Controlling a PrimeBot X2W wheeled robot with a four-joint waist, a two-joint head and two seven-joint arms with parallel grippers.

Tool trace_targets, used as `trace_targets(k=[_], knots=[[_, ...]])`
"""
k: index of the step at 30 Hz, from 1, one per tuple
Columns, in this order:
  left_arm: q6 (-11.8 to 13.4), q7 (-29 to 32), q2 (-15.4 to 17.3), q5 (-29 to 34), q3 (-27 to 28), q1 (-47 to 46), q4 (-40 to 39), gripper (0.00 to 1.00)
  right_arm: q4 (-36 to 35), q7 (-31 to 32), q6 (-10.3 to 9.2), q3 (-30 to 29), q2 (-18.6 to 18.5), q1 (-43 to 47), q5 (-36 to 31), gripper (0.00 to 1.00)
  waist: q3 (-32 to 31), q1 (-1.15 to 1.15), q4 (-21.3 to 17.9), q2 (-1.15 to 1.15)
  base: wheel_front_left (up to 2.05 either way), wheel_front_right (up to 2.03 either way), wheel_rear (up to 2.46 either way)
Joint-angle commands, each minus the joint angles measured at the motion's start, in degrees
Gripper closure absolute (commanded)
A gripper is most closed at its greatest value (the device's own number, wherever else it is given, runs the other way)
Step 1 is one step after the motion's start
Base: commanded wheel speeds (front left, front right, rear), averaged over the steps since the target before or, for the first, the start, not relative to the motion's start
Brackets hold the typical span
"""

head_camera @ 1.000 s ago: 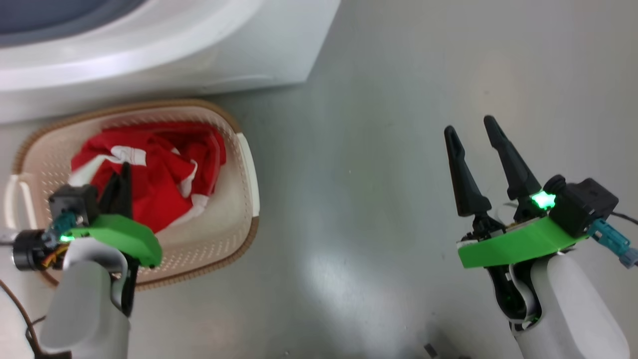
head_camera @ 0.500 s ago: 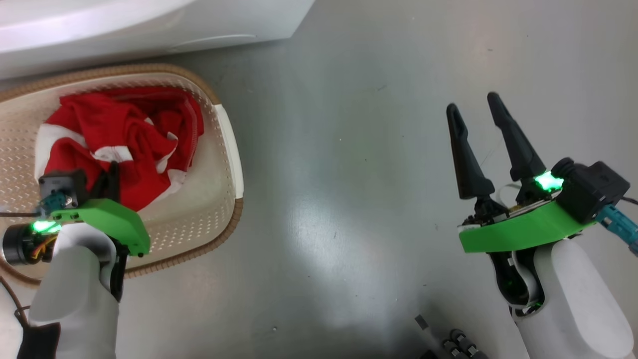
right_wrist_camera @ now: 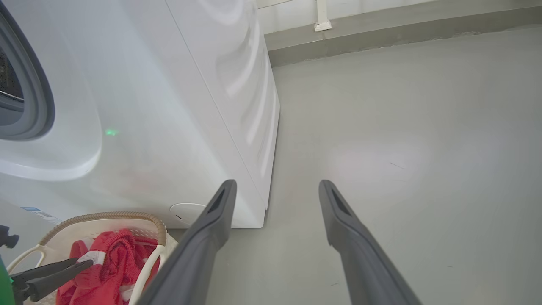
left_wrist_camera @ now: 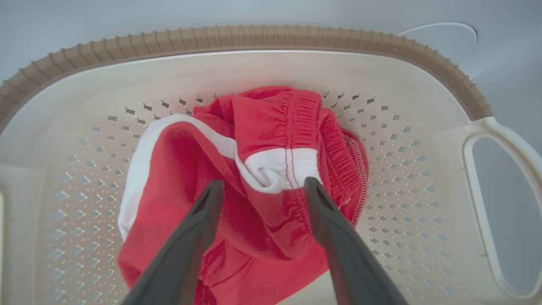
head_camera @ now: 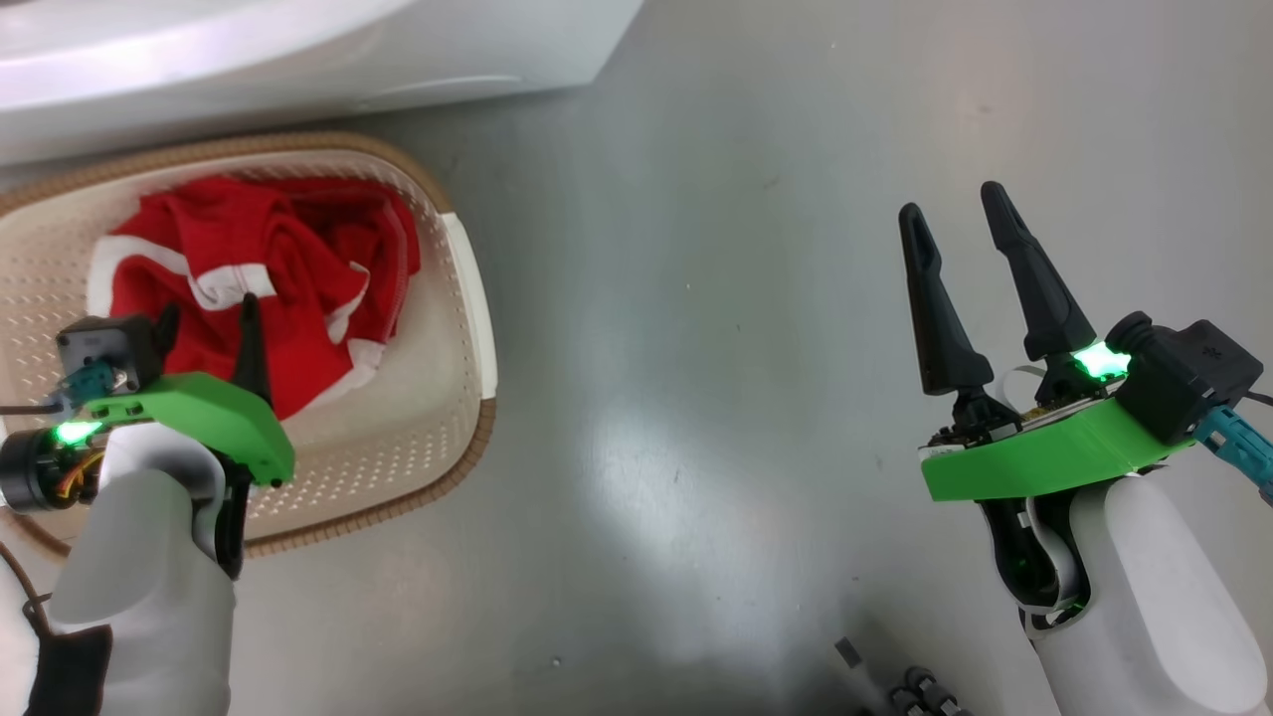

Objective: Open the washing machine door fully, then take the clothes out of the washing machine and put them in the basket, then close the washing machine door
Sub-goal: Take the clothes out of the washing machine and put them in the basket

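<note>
The red and white clothes (head_camera: 269,278) lie bunched in the cream basket (head_camera: 428,398), which stands on the floor against the white washing machine (head_camera: 298,50). My left gripper (head_camera: 207,313) hangs open just over the pile. In the left wrist view its fingers (left_wrist_camera: 199,228) are spread above the clothes (left_wrist_camera: 271,127), with no fabric pinched between them. My right gripper (head_camera: 952,204) is open and empty over bare floor to the right. The right wrist view shows the washing machine (right_wrist_camera: 169,106), its grey gasket (right_wrist_camera: 40,93), the basket (right_wrist_camera: 106,216) and the clothes (right_wrist_camera: 110,258). The door is out of view.
Grey floor (head_camera: 696,298) stretches between the basket and my right arm. A small dark part (head_camera: 910,686) lies on the floor near the bottom edge. A wall base (right_wrist_camera: 381,34) runs behind the machine.
My left gripper's fingers, together before, have spread apart over the clothes in the basket. The head view has shifted. The right gripper stays open.
</note>
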Motion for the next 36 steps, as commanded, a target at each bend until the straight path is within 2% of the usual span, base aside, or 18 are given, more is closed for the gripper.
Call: trace_targets(k=[1, 19, 27, 36], knots=[[0.19, -0.35, 1.76, -0.75, 1.46, 2.81, -1.34, 0.0, -0.83, -0.37, 0.36, 1.06, 0.12, 0.53, -0.16, 0.0, -1.36, 0.0, 0.54, 0.0, 0.0, 0.0, 0.0], [-0.73, -0.35, 0.08, -3.64, 4.19, 13.04, -9.53, 0.0, 2.03, -0.37, 0.36, 0.94, 0.12, 3.71, -1.01, 0.0, -15.26, 0.0, 3.0, 0.0, 0.0, 0.0, 0.0], [-0.9, -0.35, -1.52, -3.71, 3.86, 19.81, -19.32, 0.0, 3.17, -0.37, 0.36, 0.68, -0.85, 7.19, -1.06, 0.0, -22.66, 0.0, 4.55, 0.0, 0.0, 0.0, 0.0], [-0.92, -0.35, -2.71, -4.82, 0.72, 26.46, -30.31, 0.0, 3.87, -0.37, 0.36, 0.03, -2.26, 11.52, -0.8, 0.0, -29.76, 0.0, 6.14, 0.0, 0.0, 0.0, 0.0]])
